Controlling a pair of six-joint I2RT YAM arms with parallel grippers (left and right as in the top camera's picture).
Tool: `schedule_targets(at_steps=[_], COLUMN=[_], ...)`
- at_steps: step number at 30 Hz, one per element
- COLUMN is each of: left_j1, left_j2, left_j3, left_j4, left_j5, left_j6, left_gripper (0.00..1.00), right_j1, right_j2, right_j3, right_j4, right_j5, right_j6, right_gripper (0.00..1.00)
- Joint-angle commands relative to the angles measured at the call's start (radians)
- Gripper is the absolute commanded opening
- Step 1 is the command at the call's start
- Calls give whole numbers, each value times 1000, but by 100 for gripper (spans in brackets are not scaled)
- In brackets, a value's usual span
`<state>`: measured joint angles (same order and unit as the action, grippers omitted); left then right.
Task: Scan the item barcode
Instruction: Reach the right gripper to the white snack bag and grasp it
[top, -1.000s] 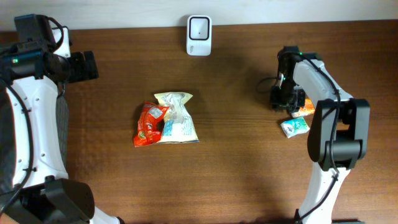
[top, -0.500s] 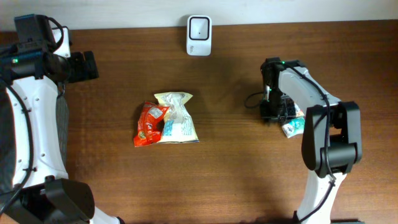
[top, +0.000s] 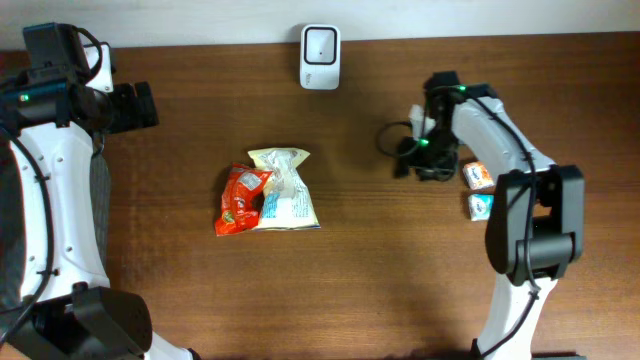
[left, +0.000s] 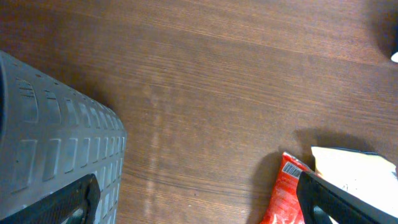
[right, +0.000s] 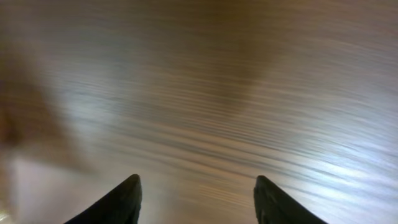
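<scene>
Toward the right side of the table (top: 380, 290), the right tool (right: 198, 199) is hovering over bare wood w/ fingers parted and nothing between them, i.e. released and empty; its wrist view is smeared, so no finer detail. An orange pack (top: 477, 176) and a teal pack (top: 481, 206) are lying just beside it, not touching it. Mid-table, well apart from that tool, a red packet (top: 238, 200) is lying partly under a pale packet (top: 285, 185); these are prob. the items waiting to be scanned. A white scanner (top: 320, 45) is standing at the far edge, centre. At far left, the left tool (left: 205, 202) is spread wide, also empty, looking down mostly at bare wood and a grey basket, with only part of the red packet in view. To do this step well: approach one packet only, pinching an edge away from the code so the fingers aren't covering it, lifting it clear of its neighbour, then turning the code flat toward the scanner's face and holding steady.
</scene>
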<state>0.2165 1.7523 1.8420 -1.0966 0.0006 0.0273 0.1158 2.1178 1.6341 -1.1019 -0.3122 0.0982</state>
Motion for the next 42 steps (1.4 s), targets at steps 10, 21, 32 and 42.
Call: schedule_targets(at_steps=[10,21,32,42], left_j1=[3,2,2,2], left_j2=[2,2,2,2], left_j3=[2,2,2,2], left_j4=[2,2,2,2], left_j5=[7,7,7,7], left_j6=[15,15,15,15], left_gripper=[99,99,99,99], right_j1=[429,491,397,243], right_j2=[-11,115,99,99], right_j3=[2,2,29,46], right_j4=[252,336,178,106], right_j5=[-129,-112,-125,-237], right_j6=[311,365,-52,-287], right_gripper=[99,75,53,4])
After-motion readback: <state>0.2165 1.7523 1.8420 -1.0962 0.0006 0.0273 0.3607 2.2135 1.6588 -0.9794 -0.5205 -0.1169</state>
